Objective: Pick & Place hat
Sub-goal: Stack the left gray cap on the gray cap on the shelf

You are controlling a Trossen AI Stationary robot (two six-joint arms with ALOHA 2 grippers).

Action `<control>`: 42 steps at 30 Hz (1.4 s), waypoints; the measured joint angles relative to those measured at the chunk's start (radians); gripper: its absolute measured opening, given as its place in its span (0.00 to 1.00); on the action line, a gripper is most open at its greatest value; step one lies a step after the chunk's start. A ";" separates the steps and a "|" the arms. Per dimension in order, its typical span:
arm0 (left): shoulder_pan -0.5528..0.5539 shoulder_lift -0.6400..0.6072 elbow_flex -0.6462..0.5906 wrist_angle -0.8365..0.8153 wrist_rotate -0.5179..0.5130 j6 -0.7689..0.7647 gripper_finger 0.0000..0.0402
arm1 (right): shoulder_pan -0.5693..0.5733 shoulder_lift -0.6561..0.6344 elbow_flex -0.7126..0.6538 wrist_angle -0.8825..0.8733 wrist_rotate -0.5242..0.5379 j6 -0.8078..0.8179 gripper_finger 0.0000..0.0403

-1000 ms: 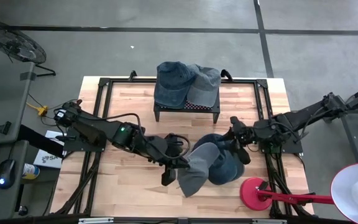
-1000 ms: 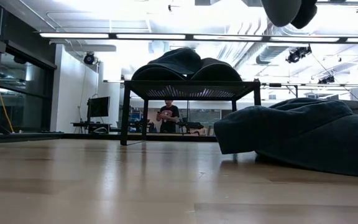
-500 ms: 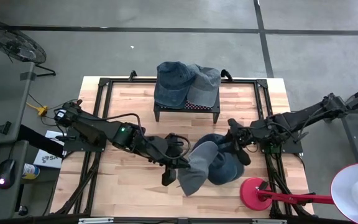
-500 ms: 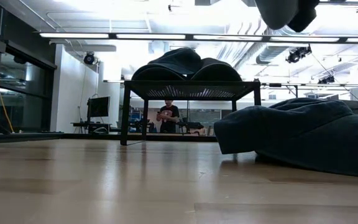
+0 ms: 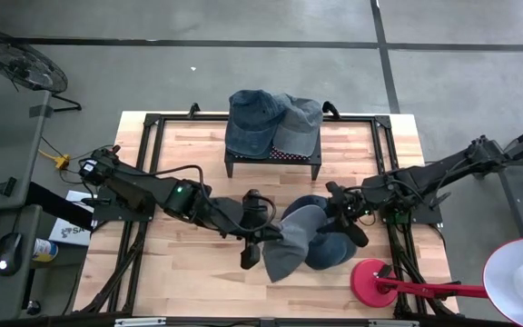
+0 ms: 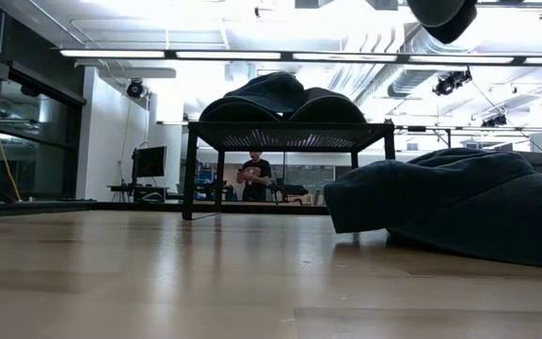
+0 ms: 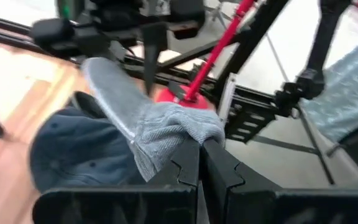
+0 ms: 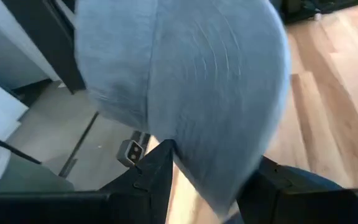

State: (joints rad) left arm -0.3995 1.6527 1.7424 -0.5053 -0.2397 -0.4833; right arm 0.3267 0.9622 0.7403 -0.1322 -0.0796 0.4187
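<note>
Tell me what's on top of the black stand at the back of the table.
Two hats sit on the stand: a blue hat partly overlapping a grey hat. Whatever lies beneath them on the stand's top is mostly covered.

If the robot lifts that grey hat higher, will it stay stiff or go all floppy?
Probably floppy: the grey hat bunches into folds where the left gripper pinches it. Its brim looks flatter, so that part may hold its shape. It seems light, since a small pinch of cloth carries it.
</note>
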 joint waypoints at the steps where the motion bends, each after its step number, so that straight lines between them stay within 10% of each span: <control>1: 0.000 0.000 0.000 0.001 -0.014 0.000 0.00 | 0.000 0.003 0.000 0.016 -0.005 0.001 0.34; 11: 0.001 0.000 0.000 0.001 -0.083 -0.018 0.01 | 0.001 -0.002 0.000 0.033 -0.024 0.031 0.03; 26: -0.016 -0.156 -0.001 -0.020 -0.283 0.008 0.26 | 0.081 -0.010 0.000 0.059 0.281 0.095 0.01; 42: -0.131 -0.193 -0.002 -0.031 -0.698 0.038 0.28 | 0.125 -0.086 0.000 0.599 0.625 -0.369 0.01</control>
State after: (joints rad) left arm -0.5304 1.4596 1.7409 -0.5367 -0.9375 -0.4450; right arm 0.4515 0.8764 0.7403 0.4668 0.5458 0.0494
